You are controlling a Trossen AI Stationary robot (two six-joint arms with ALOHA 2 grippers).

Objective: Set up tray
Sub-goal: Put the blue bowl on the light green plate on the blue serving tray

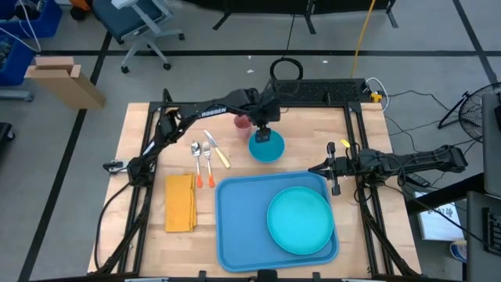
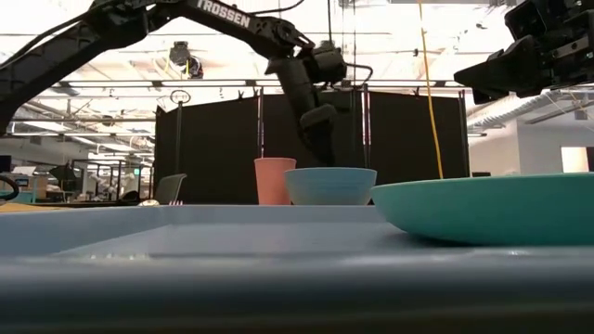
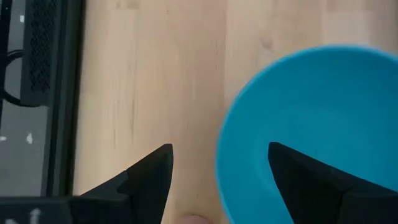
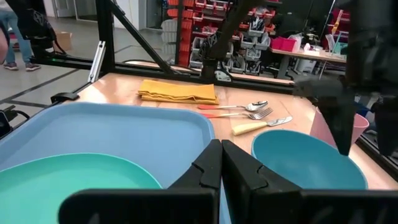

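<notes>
Step in hand: fetching blue bowl (image 1: pixel 267 146). Left gripper (image 1: pixel 264 135) wide, straddling bowl rim, not gripping. Right gripper (image 1: pixel 332 168) closed, waiting right. Tray (image 1: pixel 236 219) near, holding teal plate (image 1: pixel 300 220). Next: close on rim, lift onto tray.

One blue tray (image 1: pixel 235 227), one teal plate (image 1: pixel 300 220), one blue bowl (image 1: pixel 267 147), one pink cup (image 1: pixel 241 121), one yellow napkin (image 1: pixel 180 202), one spoon (image 1: pixel 196 154), one fork (image 1: pixel 208 160), one knife (image 1: pixel 218 150).
</notes>
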